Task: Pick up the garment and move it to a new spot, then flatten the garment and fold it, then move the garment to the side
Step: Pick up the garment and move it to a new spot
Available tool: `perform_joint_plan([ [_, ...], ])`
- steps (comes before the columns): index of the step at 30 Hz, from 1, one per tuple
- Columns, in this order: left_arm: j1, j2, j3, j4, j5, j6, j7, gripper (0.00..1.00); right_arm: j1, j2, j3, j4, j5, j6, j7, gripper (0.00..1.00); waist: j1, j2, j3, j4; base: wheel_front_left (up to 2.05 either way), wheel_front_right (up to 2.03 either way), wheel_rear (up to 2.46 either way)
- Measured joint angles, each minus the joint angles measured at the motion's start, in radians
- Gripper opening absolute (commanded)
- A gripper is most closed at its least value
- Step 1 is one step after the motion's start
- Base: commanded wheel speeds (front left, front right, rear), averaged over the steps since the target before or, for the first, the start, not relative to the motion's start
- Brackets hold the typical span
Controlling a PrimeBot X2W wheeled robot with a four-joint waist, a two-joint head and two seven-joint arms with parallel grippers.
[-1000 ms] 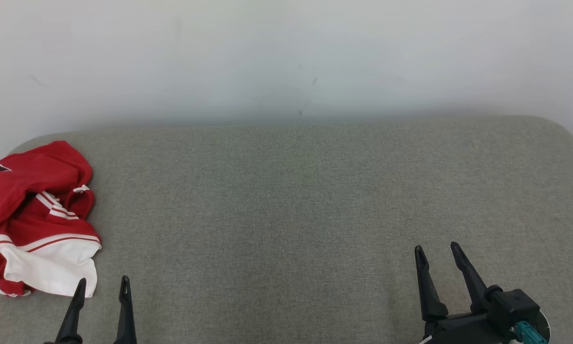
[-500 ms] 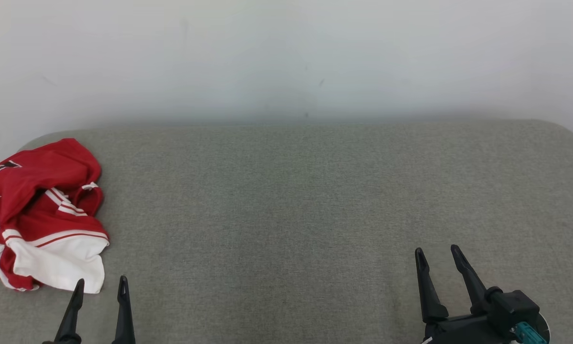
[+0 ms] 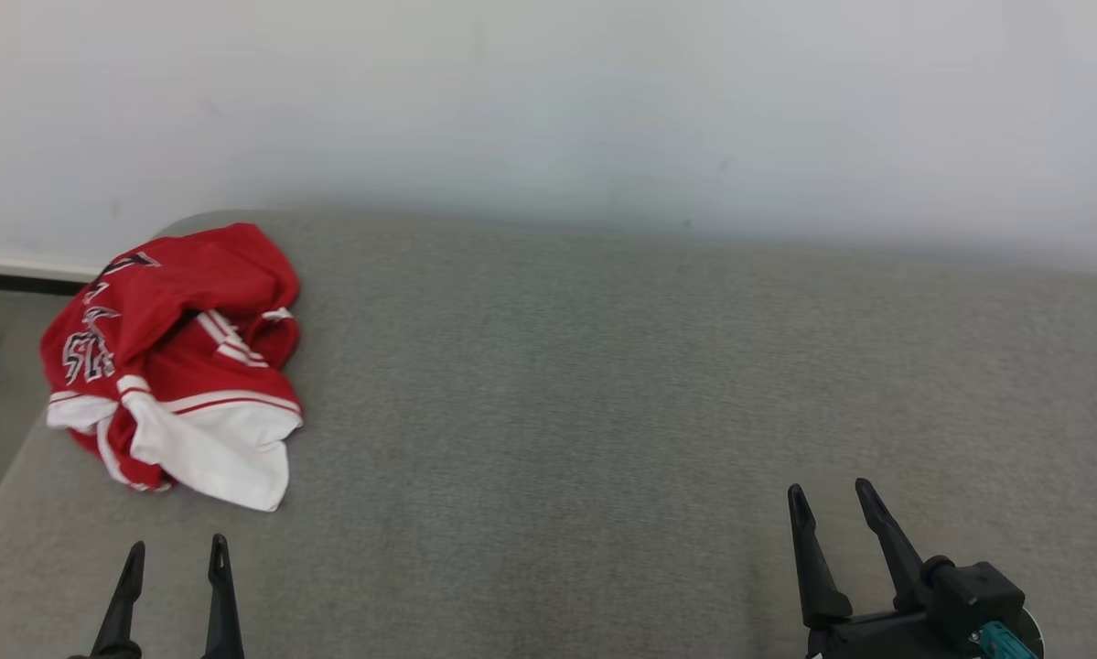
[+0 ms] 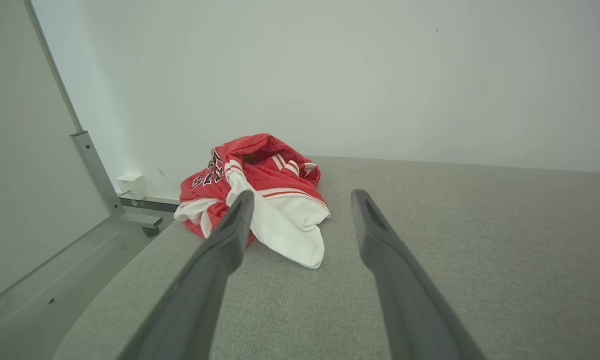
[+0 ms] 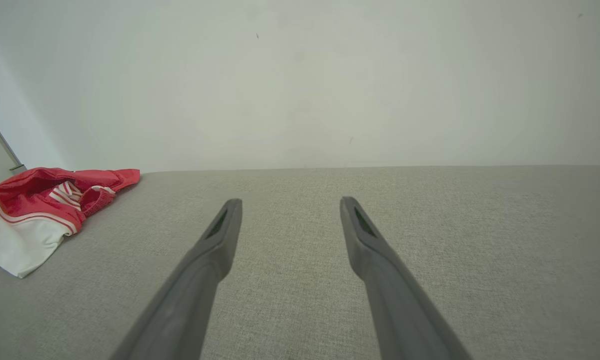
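Grey cushion (image 3: 603,412) spreads out before you. At its near edge your left gripper (image 3: 177,545) holds its fingers wide apart with nothing between them; your right gripper (image 3: 829,487), also at the near edge, stands equally wide and empty. Farther back, at the cushion's left end, the crumpled red-and-white garment (image 3: 182,348) lies apart from both. Behind the cushion rises a plain white wall (image 3: 548,91)

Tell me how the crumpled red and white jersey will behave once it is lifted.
The jersey lies in soft folds, so it will likely hang limp and unfurl rather than keep shape. Thin-looking fabric suggests it is light. On the textured grey surface, pushing would probably bunch it, not slide it.
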Motion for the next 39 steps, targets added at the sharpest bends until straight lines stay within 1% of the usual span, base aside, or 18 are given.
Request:
perform_joint_plan([
  [18, 0.001, 0.001, 0.021, 0.021, -0.018, 0.013, 0.0, 1.0, 0.0, 0.0, 0.03, 0.014, 0.002, 0.0, 0.0, 1.0, 0.0, 0.0, -0.003, 0.242, 0.0, 0.0, 0.0],
  [25, 0.007, 0.001, 0.03, 0.021, -0.024, 0.014, 0.0, 1.0, -0.002, 0.0, 0.036, 0.017, 0.002, 0.0, 0.0, 1.0, 0.0, 0.0, -0.005, 0.316, 0.0, 0.0, 0.0],
  [28, 0.008, 0.001, 0.036, 0.018, -0.026, 0.021, 0.0, 1.0, -0.003, 0.0, 0.04, 0.017, 0.002, 0.0, 0.002, 1.0, 0.0, 0.0, -0.005, 0.337, 0.0, 0.0, 0.0],
  [32, 0.009, 0.003, 0.046, 0.012, -0.028, 0.021, 0.0, 1.0, -0.005, 0.0, 0.044, 0.021, 0.001, 0.0, 0.003, 1.0, 0.0, 0.0, 0.003, 0.347, 0.0, 0.0, 0.0],
  [39, 0.003, 0.006, 0.051, 0.019, -0.046, 0.02, 0.0, 1.0, -0.01, 0.0, 0.045, 0.02, -0.009, 0.0, 0.003, 1.0, -0.0001, -0.0001, 0.011, 0.337, 0.0, 0.0, 0.0],
])
